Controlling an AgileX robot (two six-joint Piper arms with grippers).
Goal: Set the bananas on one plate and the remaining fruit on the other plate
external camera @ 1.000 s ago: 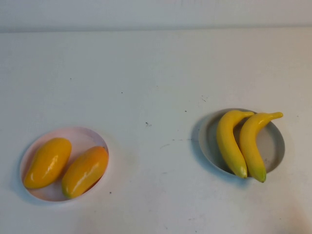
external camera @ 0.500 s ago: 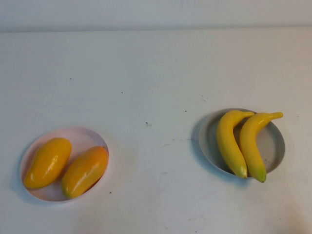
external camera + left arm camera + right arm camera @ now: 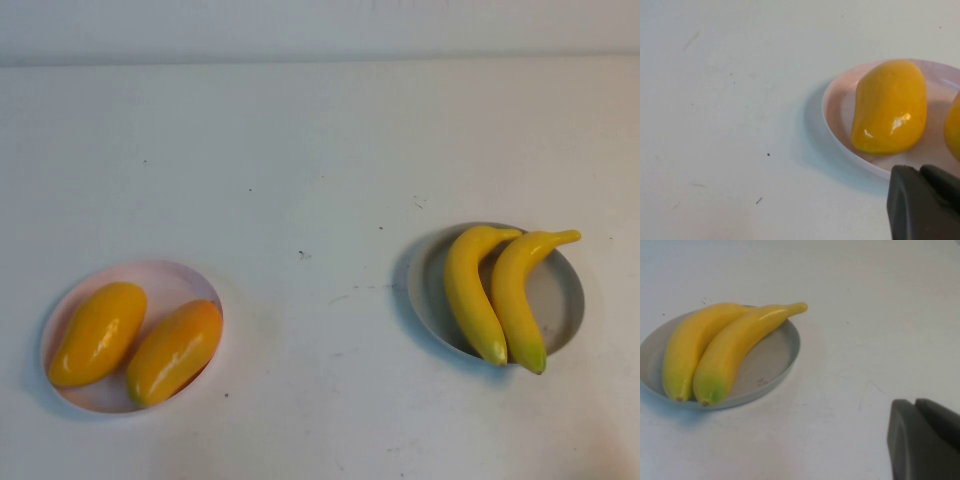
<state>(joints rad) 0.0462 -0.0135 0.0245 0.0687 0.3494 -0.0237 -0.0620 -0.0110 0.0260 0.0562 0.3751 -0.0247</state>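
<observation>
Two bananas (image 3: pixel 468 290) (image 3: pixel 512 295) lie side by side on the grey plate (image 3: pixel 560 300) at the right. Two orange-yellow mango-like fruits (image 3: pixel 98 333) (image 3: pixel 175 350) lie on the pale pink plate (image 3: pixel 170 280) at the front left. Neither gripper shows in the high view. In the left wrist view my left gripper (image 3: pixel 921 171) is shut and empty, just short of the pink plate (image 3: pixel 832 107) with two fruits (image 3: pixel 890 107) in it. In the right wrist view my right gripper (image 3: pixel 915 402) is shut and empty, off to the side of the grey plate (image 3: pixel 772 360) and the bananas (image 3: pixel 740 342).
The white table (image 3: pixel 320 160) has a few small dark specks and scuffs. Its back edge runs across the top of the high view.
</observation>
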